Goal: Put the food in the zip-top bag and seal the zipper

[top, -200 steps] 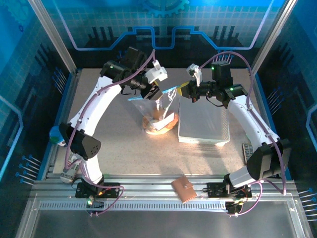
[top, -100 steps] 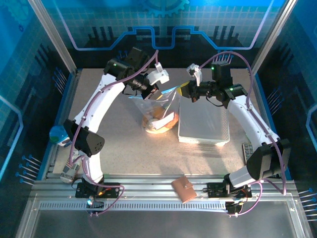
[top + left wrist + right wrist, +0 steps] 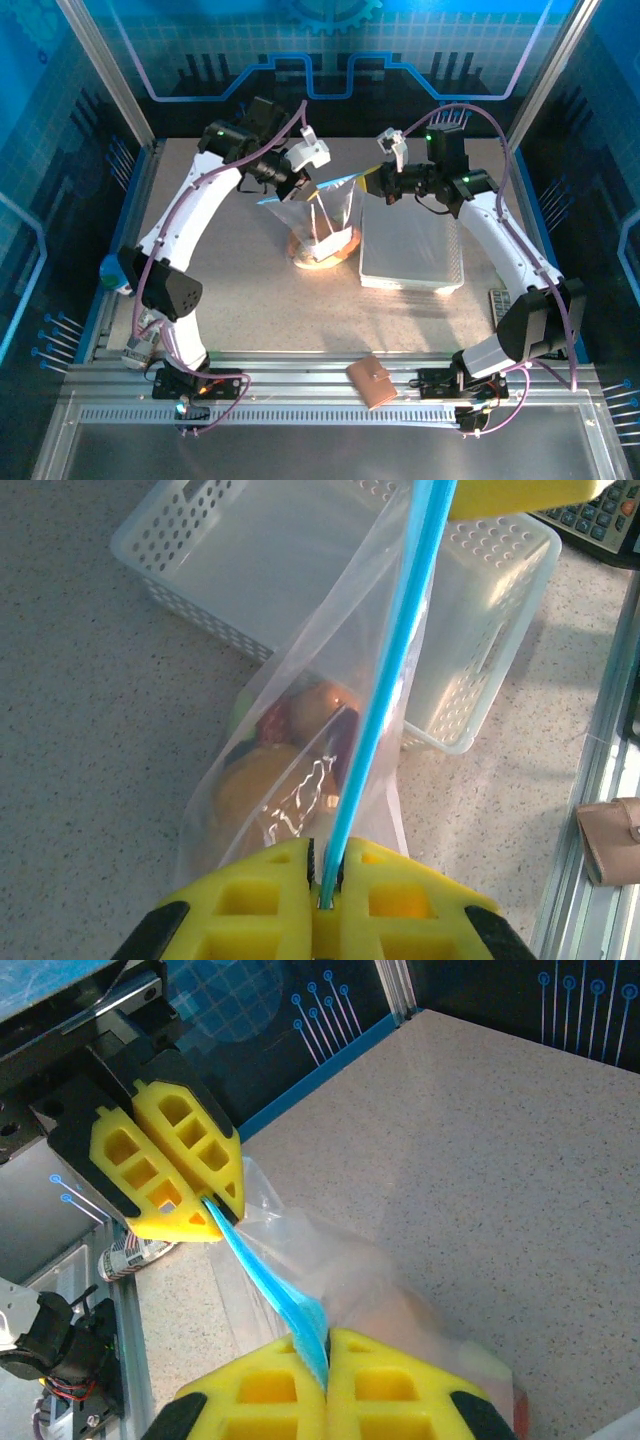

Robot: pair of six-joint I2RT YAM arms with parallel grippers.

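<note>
Left gripper [image 3: 306,183]: fingers pressed together partway along the zipper [image 3: 340,181]; in the left wrist view the blue strip runs out from between the yellow pads [image 3: 250,900]. Zip-top bag [image 3: 325,215]: hangs from that strip between the two arms; whether its lower part rests on the table or sits just above it cannot be told. Food [image 3: 320,250]: orange, red and tan pieces bunched at the bottom of the bag, just left of the white basket [image 3: 410,262]. Right gripper [image 3: 373,182]: clamped on the right end of the strip, which is drawn taut between the two. Hazards, as judged: the thin strip may slip from either pinch if the arms pull harder apart, dropping the load. A pad sliding along a misaligned track would leave gaps in the seal; whether the track is mated along its length cannot be read here. The food's weight may drag the mouth open. Slack film may catch on the basket rim.
</note>
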